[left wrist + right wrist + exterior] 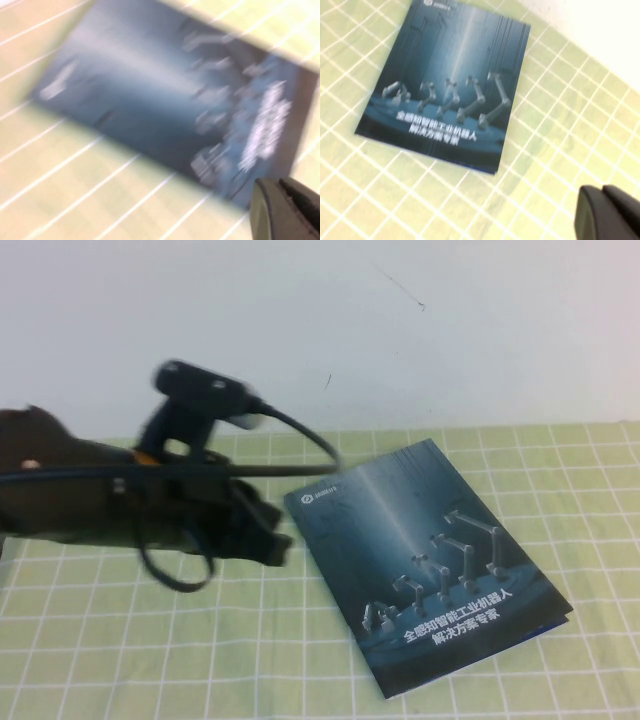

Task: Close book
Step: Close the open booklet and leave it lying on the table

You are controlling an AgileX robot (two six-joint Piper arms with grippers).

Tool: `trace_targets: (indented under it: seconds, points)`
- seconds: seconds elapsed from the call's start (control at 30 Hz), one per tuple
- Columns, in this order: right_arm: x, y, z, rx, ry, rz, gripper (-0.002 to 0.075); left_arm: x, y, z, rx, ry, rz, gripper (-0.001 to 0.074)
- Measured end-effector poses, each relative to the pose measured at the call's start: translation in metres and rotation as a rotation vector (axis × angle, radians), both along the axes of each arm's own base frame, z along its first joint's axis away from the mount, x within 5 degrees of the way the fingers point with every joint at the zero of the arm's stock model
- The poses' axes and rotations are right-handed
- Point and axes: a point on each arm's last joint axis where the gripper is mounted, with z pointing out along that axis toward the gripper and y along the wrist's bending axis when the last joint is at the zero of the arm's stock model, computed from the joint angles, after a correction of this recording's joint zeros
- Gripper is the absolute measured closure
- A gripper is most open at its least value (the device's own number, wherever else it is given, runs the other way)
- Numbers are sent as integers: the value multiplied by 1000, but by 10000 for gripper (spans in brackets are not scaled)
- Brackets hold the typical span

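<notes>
On my left, over the green checked cloth [90, 660], my left gripper [268, 540] hangs close by the left edge of the book [425, 560], with a cable [300, 435] looping above the arm. Whether this gripper is open or shut I cannot tell. The book lies closed and flat on the cloth at an angle, its dark blue cover up, printed with robot arms and white lettering. My right gripper [612, 212] shows only in its own wrist view, over the cloth and apart from the book. I cannot tell its state either.
</notes>
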Motion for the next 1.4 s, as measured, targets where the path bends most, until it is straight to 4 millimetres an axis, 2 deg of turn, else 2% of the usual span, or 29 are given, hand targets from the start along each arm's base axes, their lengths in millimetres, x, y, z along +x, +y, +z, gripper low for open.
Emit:
trace_targets:
  seconds: [0.1, 0.23, 0.37, 0.5, 0.63, 0.77, 0.9, 1.4]
  points:
    - [-21, -6, -17, 11, -19, -7, 729, -10, 26, 12, 85, 5, 90, 738]
    - [-45, -14, -52, 42, -53, -29, 729, -28, 57, 30, 252, -59, 207, 738]
    - [-62, -17, -97, 112, -108, -52, 729, -54, 79, 48, 234, -202, 281, 738]
    - [-72, -20, -134, 160, -188, -69, 729, -84, 95, 44, 168, -304, 301, 738]
    - [-79, -22, -155, 175, -209, -77, 729, -115, 111, 33, 124, -363, 311, 738]
    - [-82, -23, -162, 166, -174, -75, 729, -136, 122, 24, 98, -403, 317, 738]
    - [-85, -23, -166, 150, -122, -70, 729, -148, 128, 27, 67, -446, 325, 738]
    - [-87, -23, -169, 154, -74, -82, 729, -152, 130, 28, 52, -449, 327, 738]
